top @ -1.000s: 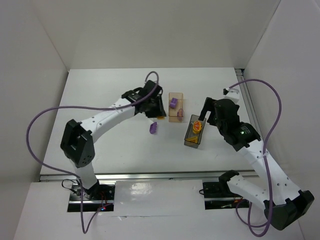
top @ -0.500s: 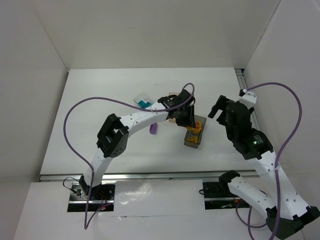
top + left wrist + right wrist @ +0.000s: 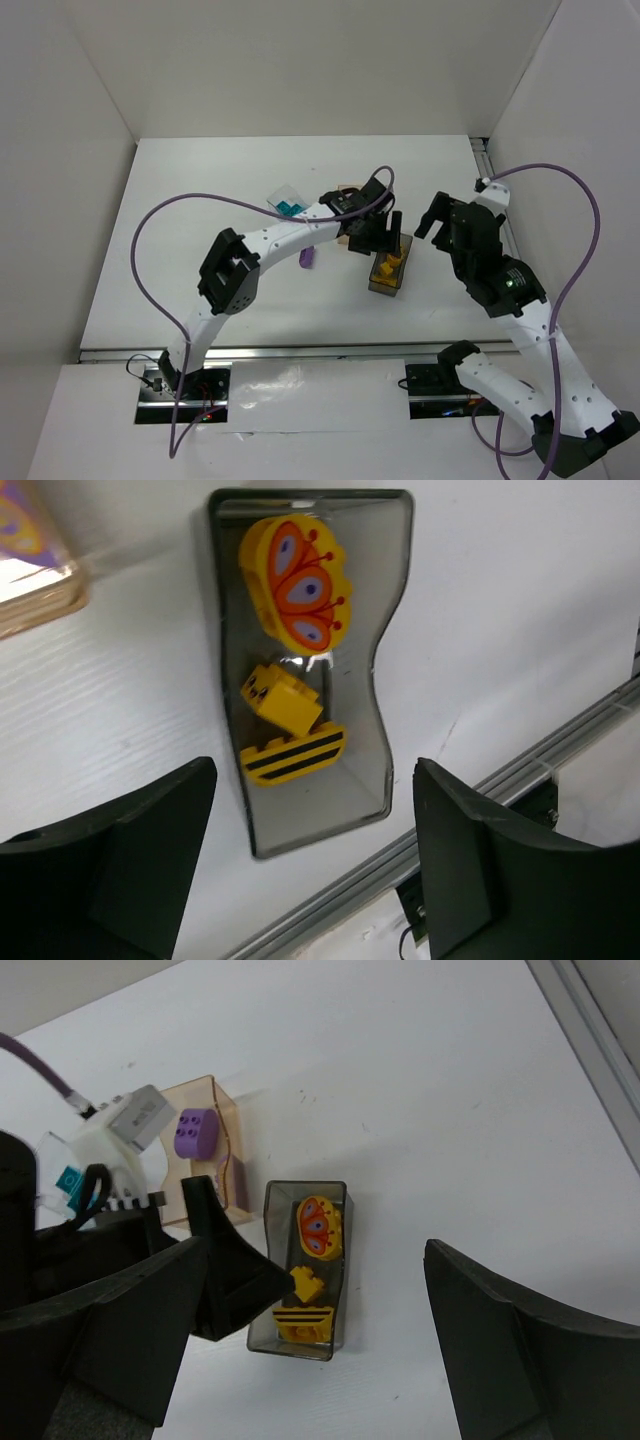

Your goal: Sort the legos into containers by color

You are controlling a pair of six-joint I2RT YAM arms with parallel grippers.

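**Reporter:** Where is the left gripper (image 3: 315, 780) hanging?
**Photographer:** Over the grey bin (image 3: 392, 630), jaws standing wide apart and gripping nothing. Three yellow bricks (image 3: 283, 698) are lying inside it.
**Reporter:** And the right gripper (image 3: 318, 1250)?
**Photographer:** It is hovering to that bin's right, gaping wide, carrying nothing. A purple brick (image 3: 196, 1131) is sitting in the amber bin (image 3: 200, 1090); a stray brick (image 3: 307, 258), also purple, is lying on the surface (image 3: 200, 250) beside the left arm (image 3: 270, 235).
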